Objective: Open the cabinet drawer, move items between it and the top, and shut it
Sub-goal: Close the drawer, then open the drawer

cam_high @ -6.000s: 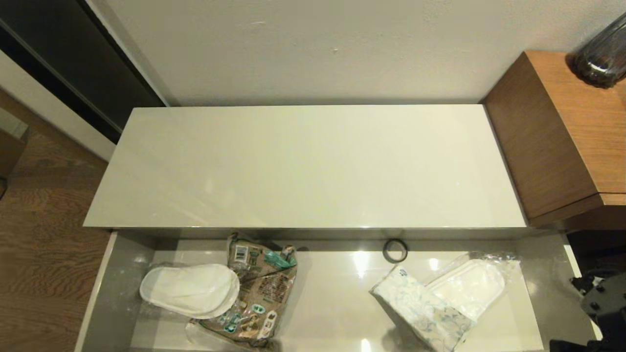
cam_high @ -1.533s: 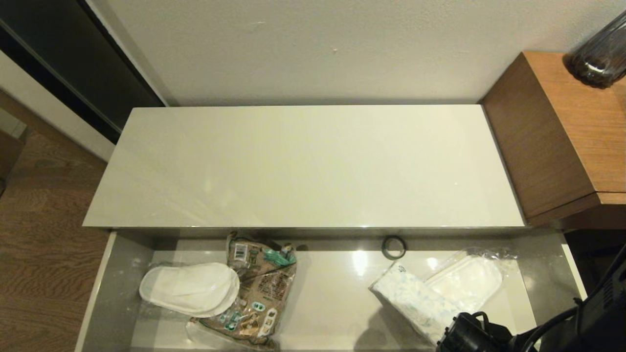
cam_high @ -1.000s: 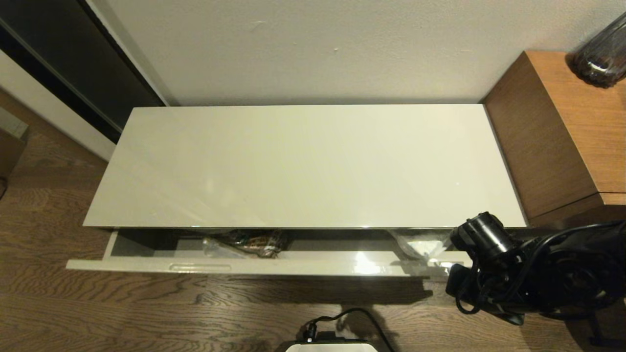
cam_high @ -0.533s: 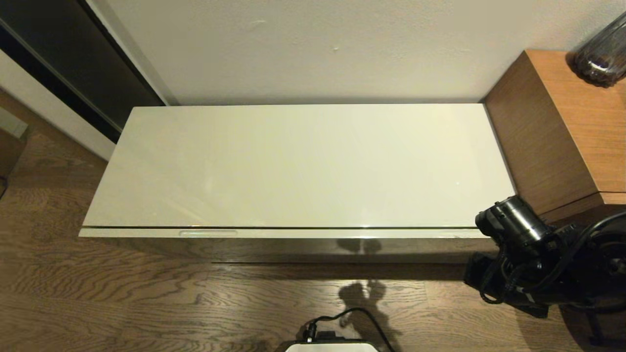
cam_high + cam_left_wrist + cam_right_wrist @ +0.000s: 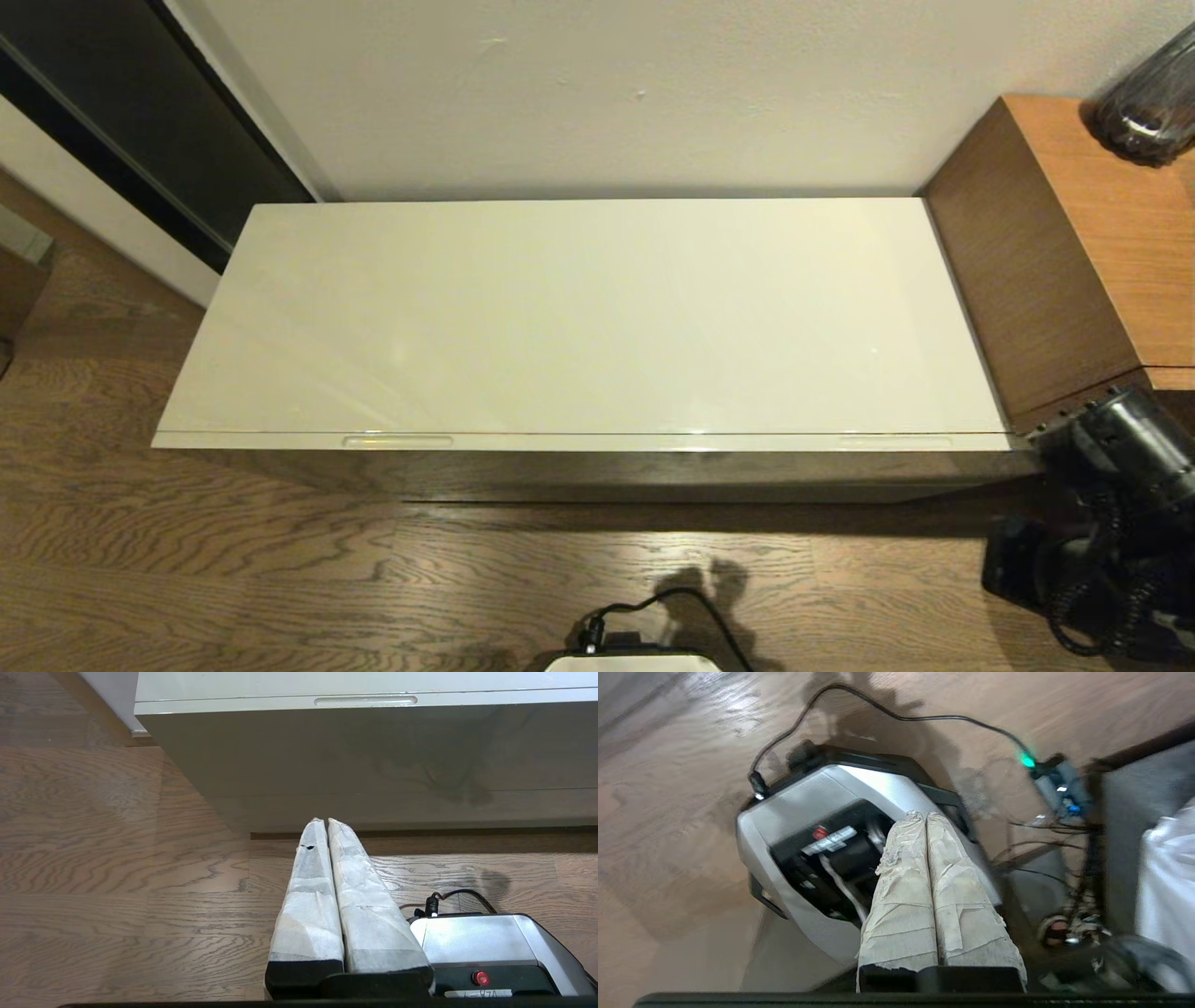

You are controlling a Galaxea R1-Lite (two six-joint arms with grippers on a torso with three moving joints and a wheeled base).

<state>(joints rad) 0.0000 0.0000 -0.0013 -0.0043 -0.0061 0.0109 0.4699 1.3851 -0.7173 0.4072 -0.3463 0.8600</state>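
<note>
The cabinet drawer is fully pushed in, its cream front flush under the near edge of the top. Two slim notches show along the drawer front, one toward the left and one toward the right. The top is a glossy cream panel. The items are out of sight.

The right arm sits low at the near right, beside the wooden desk, clear of the drawer. The right gripper has its taped fingers pressed together with nothing between them, above the robot base.

The left gripper is likewise closed and empty, low over the wood floor, near the cabinet front but not touching it.
</note>
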